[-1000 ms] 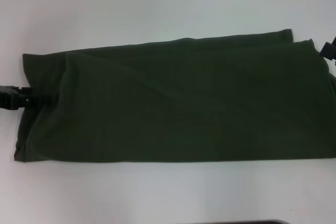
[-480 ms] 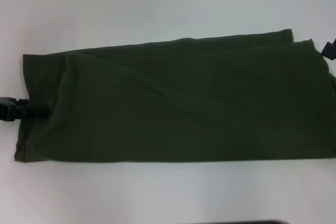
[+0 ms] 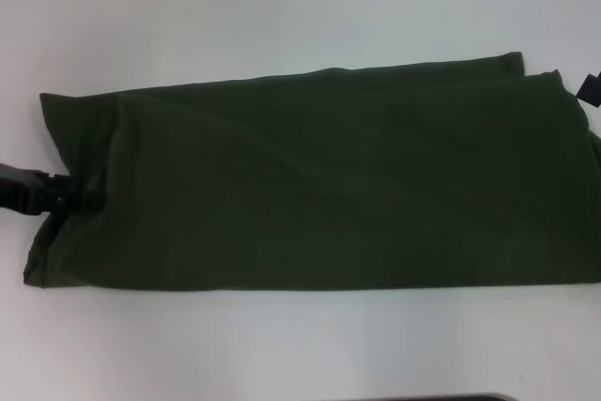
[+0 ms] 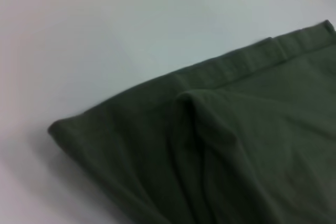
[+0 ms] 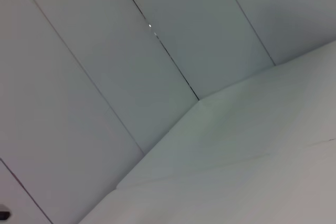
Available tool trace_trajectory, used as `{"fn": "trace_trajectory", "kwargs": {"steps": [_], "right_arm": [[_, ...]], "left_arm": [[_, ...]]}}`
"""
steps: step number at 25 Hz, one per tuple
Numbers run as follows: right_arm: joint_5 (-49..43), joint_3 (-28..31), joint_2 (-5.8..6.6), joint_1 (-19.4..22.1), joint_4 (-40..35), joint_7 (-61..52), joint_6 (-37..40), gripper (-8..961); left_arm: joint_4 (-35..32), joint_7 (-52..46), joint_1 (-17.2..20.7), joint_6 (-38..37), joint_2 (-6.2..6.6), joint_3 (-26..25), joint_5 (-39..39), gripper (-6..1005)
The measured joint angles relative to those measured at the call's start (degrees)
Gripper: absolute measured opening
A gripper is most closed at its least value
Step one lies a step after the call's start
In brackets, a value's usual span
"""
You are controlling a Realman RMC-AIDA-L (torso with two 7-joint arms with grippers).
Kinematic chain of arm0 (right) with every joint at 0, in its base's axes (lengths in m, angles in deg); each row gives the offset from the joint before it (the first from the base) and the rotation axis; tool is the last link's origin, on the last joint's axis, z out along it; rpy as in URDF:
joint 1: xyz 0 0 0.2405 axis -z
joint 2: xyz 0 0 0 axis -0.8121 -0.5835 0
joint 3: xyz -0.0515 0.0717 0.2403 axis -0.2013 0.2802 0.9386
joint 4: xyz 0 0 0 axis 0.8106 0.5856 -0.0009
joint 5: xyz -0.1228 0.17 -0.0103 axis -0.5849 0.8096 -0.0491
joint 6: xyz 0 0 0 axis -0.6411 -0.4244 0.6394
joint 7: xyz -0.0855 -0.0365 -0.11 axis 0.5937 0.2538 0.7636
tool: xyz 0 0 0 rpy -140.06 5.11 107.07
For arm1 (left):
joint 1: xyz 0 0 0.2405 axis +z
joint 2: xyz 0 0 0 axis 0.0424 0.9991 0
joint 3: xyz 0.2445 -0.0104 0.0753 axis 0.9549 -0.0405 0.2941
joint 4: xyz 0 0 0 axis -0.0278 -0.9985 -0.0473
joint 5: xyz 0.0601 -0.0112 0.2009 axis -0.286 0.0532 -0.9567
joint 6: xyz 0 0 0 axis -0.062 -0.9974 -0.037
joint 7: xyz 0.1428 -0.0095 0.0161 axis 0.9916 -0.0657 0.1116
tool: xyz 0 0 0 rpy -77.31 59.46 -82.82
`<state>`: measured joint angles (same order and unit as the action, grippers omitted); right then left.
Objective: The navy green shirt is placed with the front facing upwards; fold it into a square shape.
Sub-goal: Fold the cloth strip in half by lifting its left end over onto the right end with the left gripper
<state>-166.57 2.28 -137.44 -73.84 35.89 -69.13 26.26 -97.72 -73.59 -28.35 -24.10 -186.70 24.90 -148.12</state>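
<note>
So in the head view the navy green shirt [image 3: 319, 180] is already folded into a long band that runs across the middle of the frame on the white table [image 3: 282, 16], its right end cut off by the frame edge. The left gripper [image 3: 80, 200] comes in from the left edge at mid height, its tip right at the shirt's left end with cloth bunched around it, but I can't tell how the jaws stand. The right gripper [image 3: 591, 89] is just a dark bit at the right edge, beside the shirt's upper right corner, jaws not readable either. Left wrist view: a folded corner of the shirt fills the lower right, with a raised crease in the middle and the hem running toward the upper right. Right wrist view: only pale wall panels [image 5: 131, 61] and white tabletop.
</note>
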Motion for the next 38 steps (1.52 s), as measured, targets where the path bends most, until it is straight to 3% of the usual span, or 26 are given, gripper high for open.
{"fn": "trace_trajectory", "kwargs": {"steps": [22,32,38], "right_arm": [[0.09,0.20,0.19,0.35,0.13,0.29,0.07,916],[0.26,0.30,0.22,0.46,0.09,0.41,0.30,916],[0.26,0.40,0.29,0.47,0.02,0.46,0.44,916]], "left_arm": [[-0.39,-0.53,-0.92,2.72,-1.24,1.68,-0.13,712],[-0.87,-2.24,-0.74,3.45,-0.63,0.94,0.20,708],[-0.53,-2.23,-0.80,3.76,-0.83,1.60,-0.14,402]]}}
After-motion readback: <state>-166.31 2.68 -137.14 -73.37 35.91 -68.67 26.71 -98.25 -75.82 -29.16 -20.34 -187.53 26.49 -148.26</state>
